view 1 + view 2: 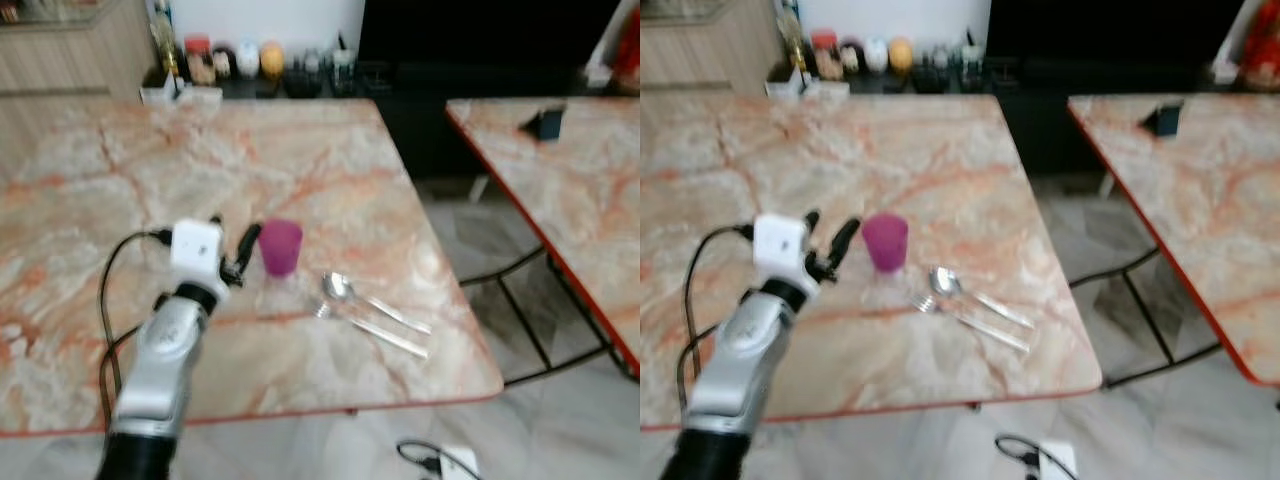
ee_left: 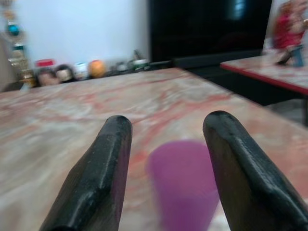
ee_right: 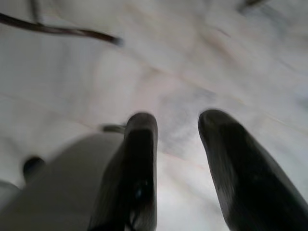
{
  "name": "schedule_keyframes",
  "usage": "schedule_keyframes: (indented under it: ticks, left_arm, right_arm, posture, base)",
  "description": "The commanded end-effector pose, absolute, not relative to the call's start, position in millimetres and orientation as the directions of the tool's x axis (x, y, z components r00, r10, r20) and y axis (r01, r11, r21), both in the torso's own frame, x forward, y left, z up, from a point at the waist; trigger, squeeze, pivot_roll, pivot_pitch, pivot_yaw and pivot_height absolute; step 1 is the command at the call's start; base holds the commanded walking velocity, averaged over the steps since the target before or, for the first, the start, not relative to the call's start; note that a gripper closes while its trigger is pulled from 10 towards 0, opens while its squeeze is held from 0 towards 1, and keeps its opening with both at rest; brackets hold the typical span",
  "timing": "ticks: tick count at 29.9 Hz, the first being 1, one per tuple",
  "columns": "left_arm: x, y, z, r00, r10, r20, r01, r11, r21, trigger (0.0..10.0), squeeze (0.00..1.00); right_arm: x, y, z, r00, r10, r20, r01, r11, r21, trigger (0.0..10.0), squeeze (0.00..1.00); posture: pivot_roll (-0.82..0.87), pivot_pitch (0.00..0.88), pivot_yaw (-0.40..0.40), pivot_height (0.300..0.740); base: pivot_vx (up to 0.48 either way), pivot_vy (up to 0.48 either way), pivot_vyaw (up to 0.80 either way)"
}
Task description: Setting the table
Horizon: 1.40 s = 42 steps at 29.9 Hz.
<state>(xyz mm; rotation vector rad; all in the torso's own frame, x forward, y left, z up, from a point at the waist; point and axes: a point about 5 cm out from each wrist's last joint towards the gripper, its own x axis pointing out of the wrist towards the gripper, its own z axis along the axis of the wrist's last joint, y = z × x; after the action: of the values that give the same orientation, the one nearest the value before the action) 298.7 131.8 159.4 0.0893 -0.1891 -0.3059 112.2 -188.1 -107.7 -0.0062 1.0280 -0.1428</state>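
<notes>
The purple cup (image 1: 280,247) stands upright on the marble table (image 1: 300,160) well back from its front edge, just beyond the tips of the left gripper (image 1: 232,246), whose fingers (image 2: 103,178) are spread apart with the cup seen between them, not touching. Just right of the cup lie a spoon (image 1: 345,292) and fork (image 1: 370,330), side by side, heads toward the cup and handles running away to the right. The right gripper (image 3: 180,159) hangs over the floor, fingers parted and empty.
</notes>
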Motion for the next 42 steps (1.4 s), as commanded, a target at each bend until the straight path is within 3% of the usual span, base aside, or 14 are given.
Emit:
schedule_keyframes:
  ticks: [1,5,11,17,23,27,42]
  left_arm:
    - [298.7,142.3,165.8,0.94,-0.284,0.19,0.263,0.957,0.125,10.0,0.0]
    - [298.5,144.2,164.4,0.943,-0.288,0.169,0.269,0.955,0.128,10.0,0.0]
    - [304.3,147.9,178.3,0.951,-0.262,0.166,0.262,0.965,0.022,10.0,0.0]
    - [317.8,148.0,182.3,0.969,-0.23,0.086,0.237,0.968,-0.082,10.0,0.0]
    - [324.9,140.9,175.7,0.96,-0.266,-0.084,0.264,0.964,-0.034,10.0,0.0]
    - [334.3,131.8,170.6,0.95,-0.252,-0.184,0.242,0.967,-0.073,10.0,0.0]
    - [341.1,125.3,170.1,0.935,-0.201,-0.292,0.143,0.968,-0.208,10.0,0.0]
  right_arm:
    - [118.5,-182.2,-106.5,0.523,-0.107,-0.845,0.112,0.992,-0.056,10.0,0.0]
    - [118.4,-182.1,-106.6,0.522,-0.106,-0.846,0.11,0.992,-0.057,10.0,0.0]
    - [118.1,-181.8,-106.7,0.52,-0.105,-0.848,0.107,0.993,-0.058,10.0,0.0]
    - [118.8,-180.9,-106.7,0.519,-0.102,-0.848,0.105,0.993,-0.056,10.0,0.0]
    - [119.2,-180.2,-106.7,0.518,-0.101,-0.849,0.108,0.993,-0.053,10.0,0.0]
    - [119.7,-179.2,-106.7,0.518,-0.091,-0.85,0.1,0.994,-0.045,10.0,0.0]
    - [120.0,-178.9,-106.7,0.519,-0.087,-0.85,0.104,0.994,-0.038,10.0,0.0]
  posture:
    - [0.05,0.0,-0.06,0.74]
    - [0.05,0.0,-0.059,0.74]
    - [0.06,0.0,-0.058,0.74]
    - [0.05,0.0,-0.054,0.74]
    - [0.05,0.0,-0.052,0.74]
    - [0.05,0.0,-0.056,0.74]
    - [0.05,0.0,-0.055,0.74]
  base:
    - [0.0,0.0,0.0]
    - [0.0,0.0,0.0]
    - [0.0,0.0,0.0]
    - [0.0,0.0,0.0]
    - [0.0,0.0,0.0]
    - [0.0,0.0,0.0]
    - [0.0,0.0,0.0]
